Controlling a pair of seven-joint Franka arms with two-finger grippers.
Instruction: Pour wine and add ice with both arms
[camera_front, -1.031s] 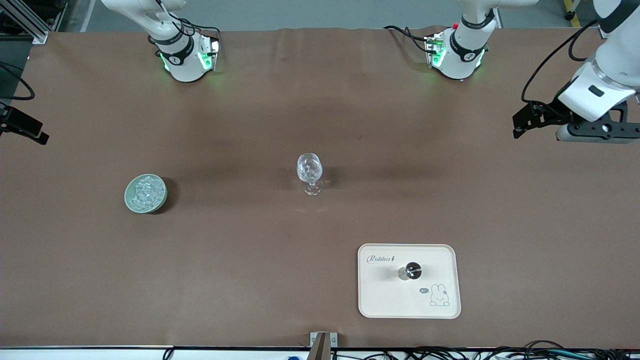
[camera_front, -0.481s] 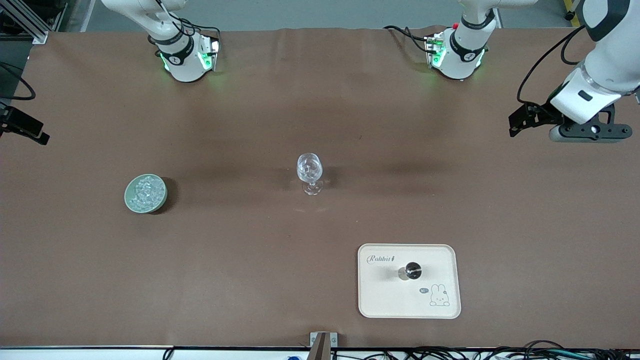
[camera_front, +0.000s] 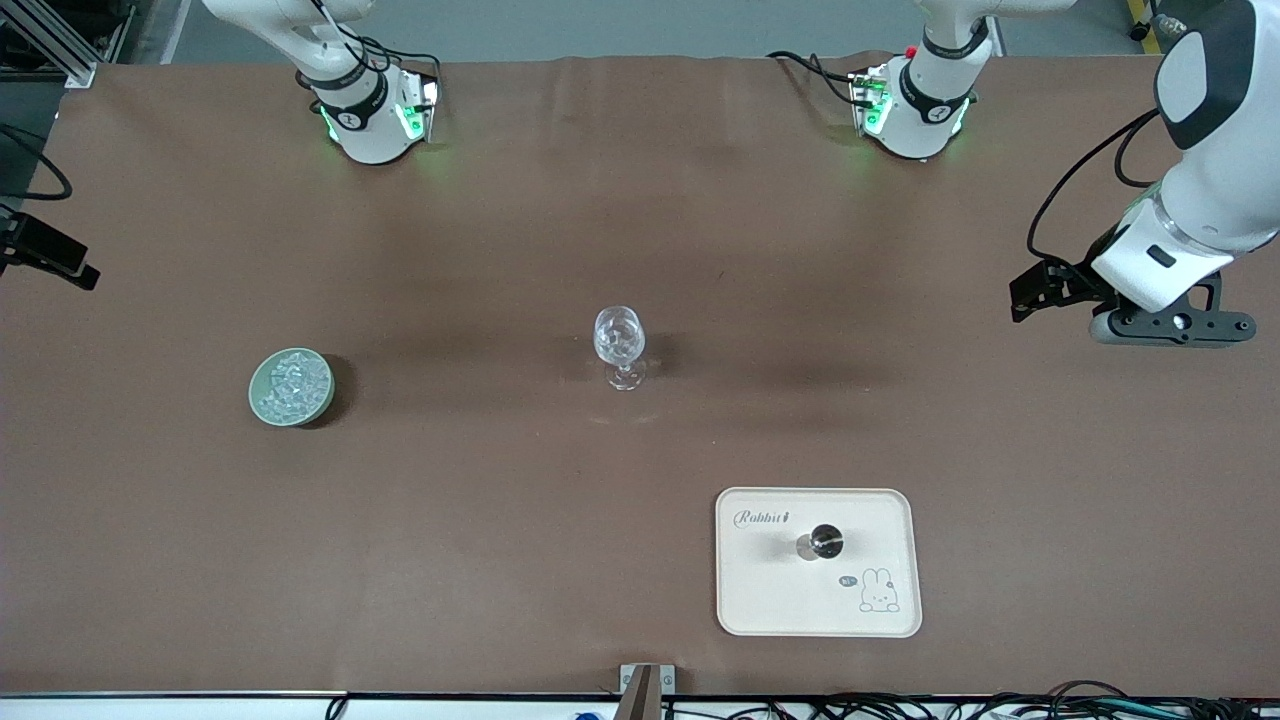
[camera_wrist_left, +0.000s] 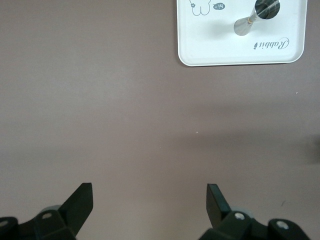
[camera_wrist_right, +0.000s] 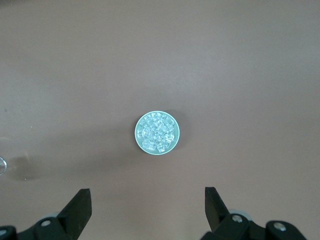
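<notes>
Gaping wide with nothing between its fingers, the left gripper (camera_wrist_left: 149, 202) hangs over bare table at the left arm's end, the cream tray (camera_front: 760, 600) in its wrist view. The right gripper (camera_wrist_right: 148, 206) – just as wide and holding nothing – hangs above the green bowl of ice (camera_front: 291, 387). The wine glass (camera_front: 619, 346) stands mid-table; whether it holds ice or wine cannot be told. A small silvery cup stands upright on the tray, nearer the camera – a layout fitting both pouring ahead and everything set back
</notes>
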